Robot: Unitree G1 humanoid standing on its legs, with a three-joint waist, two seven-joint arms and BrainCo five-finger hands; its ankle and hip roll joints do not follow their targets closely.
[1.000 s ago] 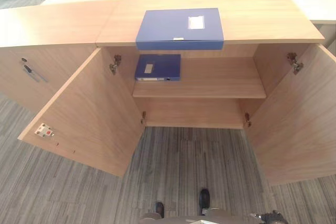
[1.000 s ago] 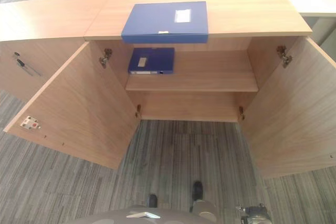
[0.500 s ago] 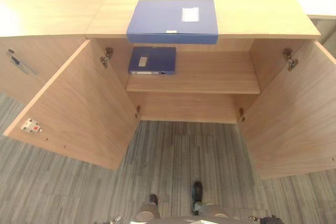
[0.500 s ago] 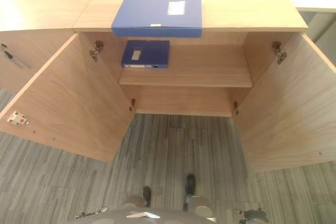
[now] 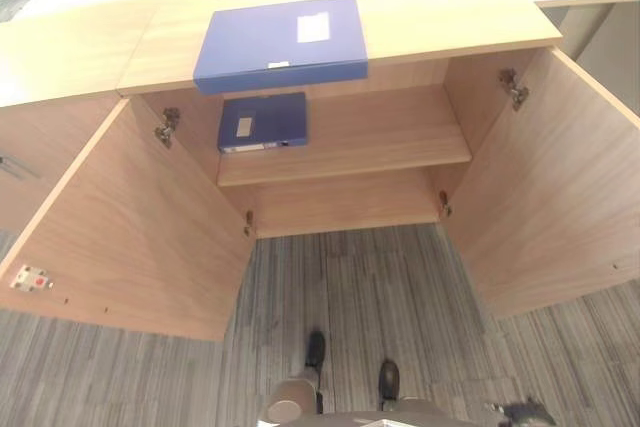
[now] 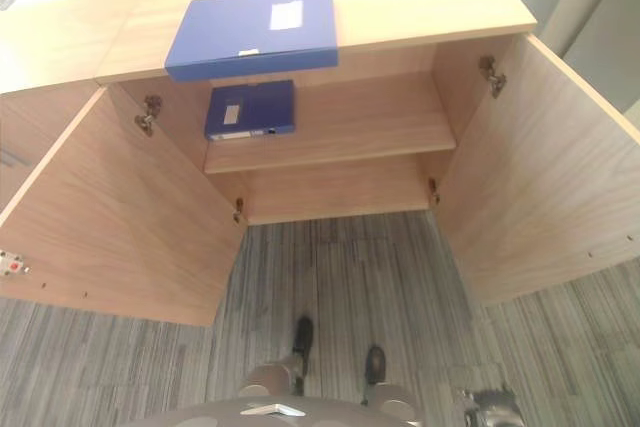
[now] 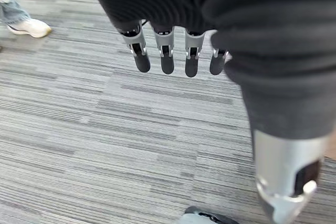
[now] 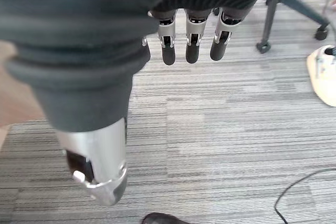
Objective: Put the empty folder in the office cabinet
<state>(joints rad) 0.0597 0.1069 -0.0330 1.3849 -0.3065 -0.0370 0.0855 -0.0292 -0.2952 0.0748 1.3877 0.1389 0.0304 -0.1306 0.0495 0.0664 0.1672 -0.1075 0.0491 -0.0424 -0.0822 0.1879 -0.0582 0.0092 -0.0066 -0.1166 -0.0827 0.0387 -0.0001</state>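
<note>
While both arms hang down w/ nothing in them, the blue folder [image 5: 280, 42] lies flat on the cabinet top [image 5: 430, 12], its front edge just over the lip above the open compartment, left of centre. Its white label faces up.

Left hand [image 7: 173, 51]: seen in its wrist view pointing down at the grey striped carpet [image 7: 105, 129], fingers [image 7: 167, 61] straight and relaxed in a row, thumb apart, nothing gripped. Right hand [image 8: 194, 40]: same pose in its own wrist view, fingers [image 8: 191, 51] straight, loose, hanging over the carpet, empty.

Cabinet [image 5: 350, 147]: both doors swung wide open. Left door [image 5: 130, 227] out to the cabinet's left, right door [image 5: 545, 187] to its right. Inside, a second blue folder [image 5: 263, 122] lies flat at the left end of the shelf [image 5: 390, 142], directly below the folder on top. Rest of shelf bare wood.

Beyond the hands: an office chair base [image 8: 286, 3] in the right wrist view; a person's shoe [image 7: 29, 27] and trouser hem in the left wrist view.
</note>
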